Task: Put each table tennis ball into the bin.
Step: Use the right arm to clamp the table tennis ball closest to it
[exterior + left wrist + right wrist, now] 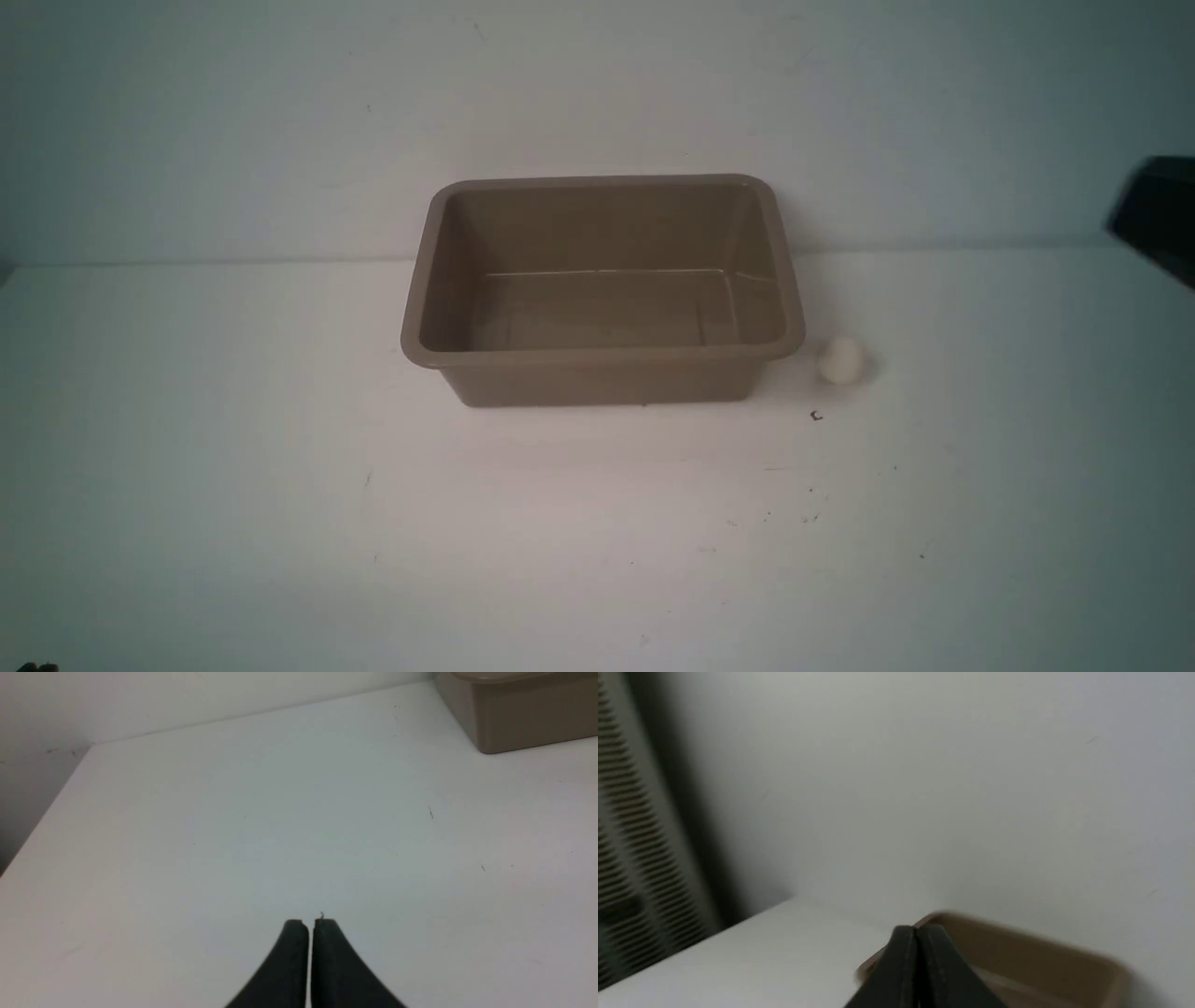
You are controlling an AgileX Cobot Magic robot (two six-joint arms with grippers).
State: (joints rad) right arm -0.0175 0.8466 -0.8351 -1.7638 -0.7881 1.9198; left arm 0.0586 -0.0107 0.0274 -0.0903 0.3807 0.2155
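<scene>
The brown-taupe bin stands empty at the middle of the white table. One white table tennis ball lies on the table just right of the bin's front right corner. Neither gripper shows fully in the front view. In the left wrist view my left gripper is shut and empty above bare table, with a corner of the bin far off. My right gripper is shut with nothing in it, raised, with the bin blurred behind it. The ball is hidden in both wrist views.
Part of my right gripper shows at the right edge of the front view. Small dark specks mark the table near the ball. A white wall runs behind the table. A slatted panel shows in the right wrist view.
</scene>
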